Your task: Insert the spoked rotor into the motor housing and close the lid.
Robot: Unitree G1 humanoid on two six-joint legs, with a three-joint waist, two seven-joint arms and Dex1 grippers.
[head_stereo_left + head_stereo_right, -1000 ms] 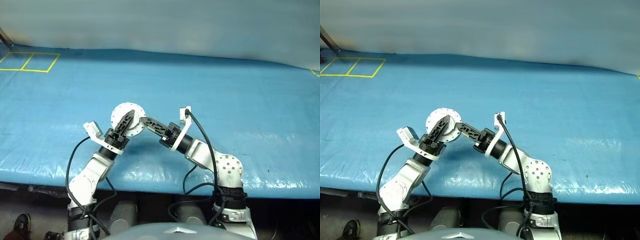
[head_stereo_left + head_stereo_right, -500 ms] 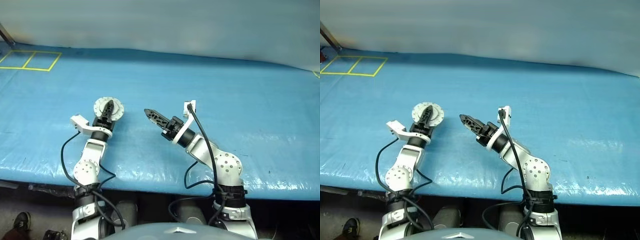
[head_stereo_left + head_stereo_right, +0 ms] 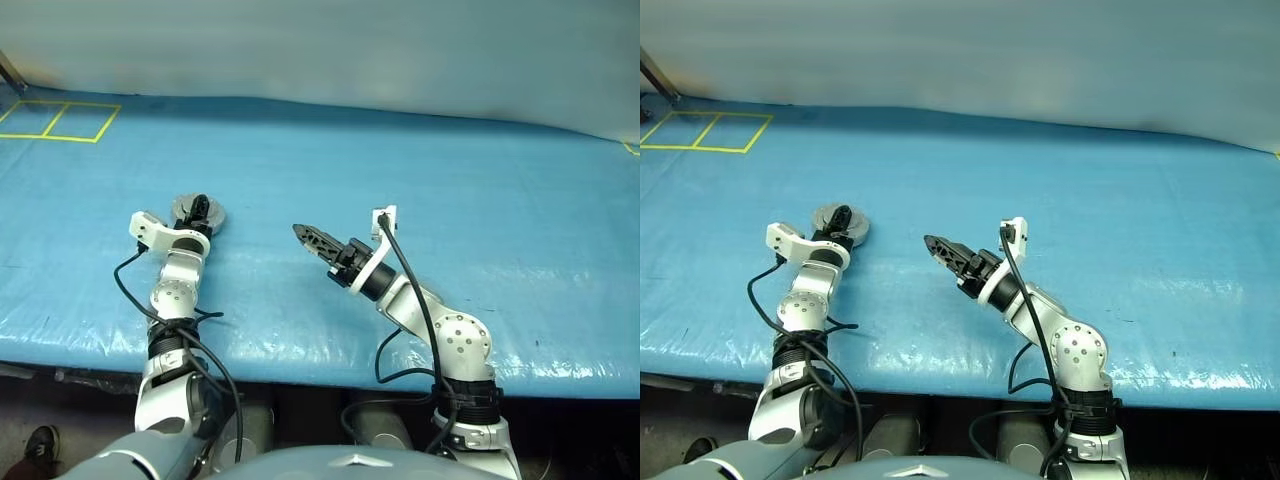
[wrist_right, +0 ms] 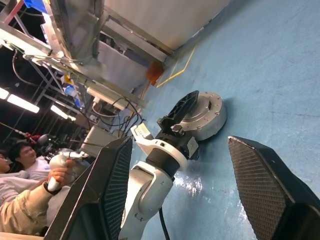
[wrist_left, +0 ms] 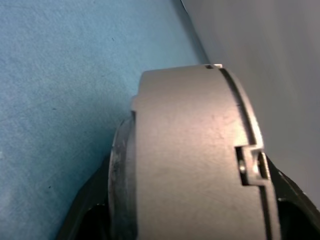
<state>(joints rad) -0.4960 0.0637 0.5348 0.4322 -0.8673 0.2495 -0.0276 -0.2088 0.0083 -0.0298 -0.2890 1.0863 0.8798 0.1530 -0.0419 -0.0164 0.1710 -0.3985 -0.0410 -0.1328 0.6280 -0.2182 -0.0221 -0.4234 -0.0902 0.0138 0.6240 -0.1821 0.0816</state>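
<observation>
Grey round metal motor housing (image 3: 197,212) lying closed on blue tarp (image 3: 480,200), straddled by left gripper (image 3: 199,209), grip undeterminable, right gripper (image 3: 312,238) spread wide at its 3 o'clock, nothing held.

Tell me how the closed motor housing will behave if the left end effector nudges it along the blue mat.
The motor housing looks like solid metal, so probably stiff and heavy for its size. Lying flat on the mat, it should slide, not roll.

Both arms are built of white and silver-grey segments joined by black collars. Black cables are looped along each forearm. A white bracket is mounted beside each wrist. The black fingers (image 4: 260,185) are faced with cross-hatched pads. A round silver joint cap is ringed with small screws.
</observation>
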